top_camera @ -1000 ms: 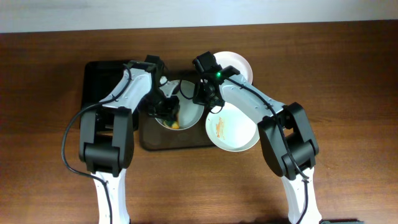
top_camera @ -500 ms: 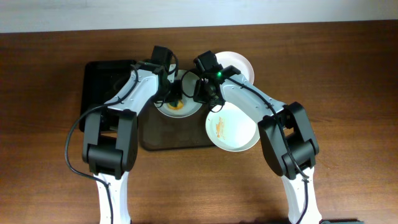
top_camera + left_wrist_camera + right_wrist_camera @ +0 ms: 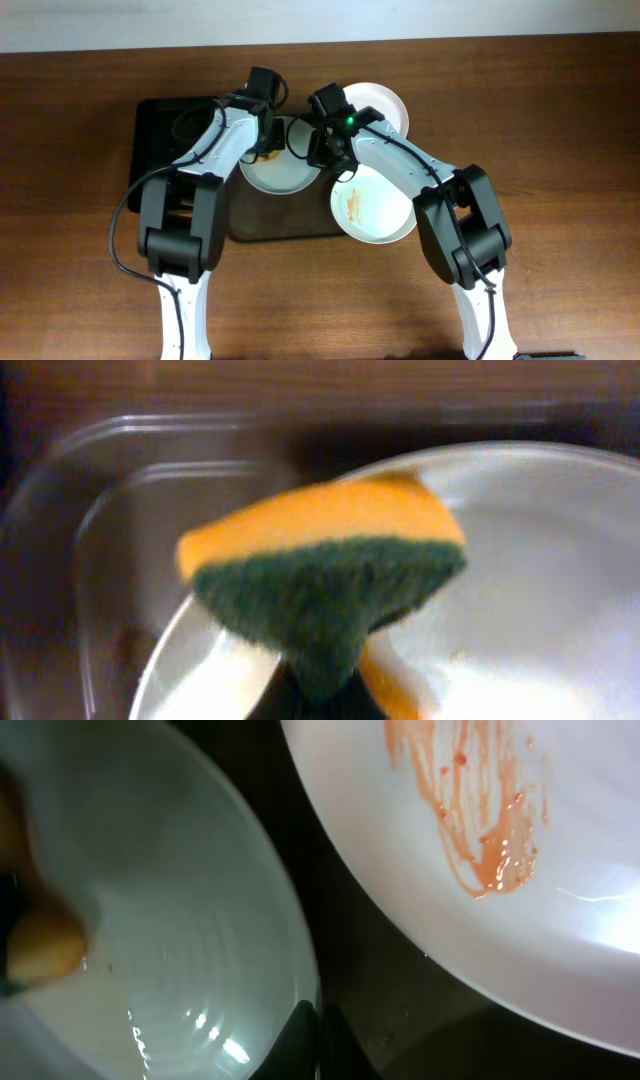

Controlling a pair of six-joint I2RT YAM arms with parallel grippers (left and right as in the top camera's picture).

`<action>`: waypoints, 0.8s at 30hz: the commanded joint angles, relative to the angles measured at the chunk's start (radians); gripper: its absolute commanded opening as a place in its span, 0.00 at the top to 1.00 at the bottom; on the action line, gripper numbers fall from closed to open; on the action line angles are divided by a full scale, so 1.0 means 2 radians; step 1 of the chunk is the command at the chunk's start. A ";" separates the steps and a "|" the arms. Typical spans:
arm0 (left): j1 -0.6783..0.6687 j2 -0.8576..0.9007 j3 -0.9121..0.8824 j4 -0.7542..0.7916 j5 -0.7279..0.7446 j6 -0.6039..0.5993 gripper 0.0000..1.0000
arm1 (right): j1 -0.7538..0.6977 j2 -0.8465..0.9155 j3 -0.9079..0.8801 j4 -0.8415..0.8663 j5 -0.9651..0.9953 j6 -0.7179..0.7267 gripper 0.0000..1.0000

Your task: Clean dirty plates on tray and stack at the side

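Risk: the round white shallow plate [image 3: 285, 172] could tip or skid if scrubbing pushed against its pinched rim.
Left gripper [image 3: 264, 140]: clamped on a yellow-and-green scouring sponge [image 3: 320, 575].
Right gripper [image 3: 315, 1045]: pinched on that plate's rim.
Plate: on the large dark brown rectangular tray [image 3: 275, 228], looking nearly clean.
Neighbour: a second white plate [image 3: 480, 840] was orange-smeared.

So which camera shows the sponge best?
The left wrist camera: the sponge is in the middle of the picture, orange on top, green side below. The right wrist camera catches only a blurry yellow bit at its edge; overhead, the left arm hides it.
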 commanded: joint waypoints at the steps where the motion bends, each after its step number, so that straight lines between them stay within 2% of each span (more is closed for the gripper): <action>1: 0.009 0.037 -0.016 -0.070 0.066 0.070 0.99 | 0.002 -0.005 0.005 -0.002 0.001 -0.004 0.96; 4: 0.009 0.037 -0.017 -0.085 0.172 0.146 0.99 | 0.002 -0.005 0.005 -0.002 -0.001 -0.005 0.96; 6: 0.009 0.037 -0.016 -0.086 0.272 0.202 0.99 | 0.002 -0.005 0.005 -0.003 -0.009 -0.005 0.96; 11: 0.020 0.037 -0.008 -0.088 0.299 0.220 0.99 | 0.002 -0.005 0.005 -0.004 -0.014 -0.007 0.96; 13: 0.031 0.035 0.007 -0.095 0.340 0.239 0.99 | 0.002 -0.005 0.005 -0.004 -0.021 -0.010 0.96; 16: 0.058 0.024 0.046 -0.101 0.384 0.224 0.99 | 0.002 -0.005 0.005 -0.007 -0.023 -0.014 0.96; 24: 0.128 0.002 0.140 -0.105 0.386 0.117 0.99 | -0.002 -0.009 0.006 -0.010 -0.041 -0.063 0.96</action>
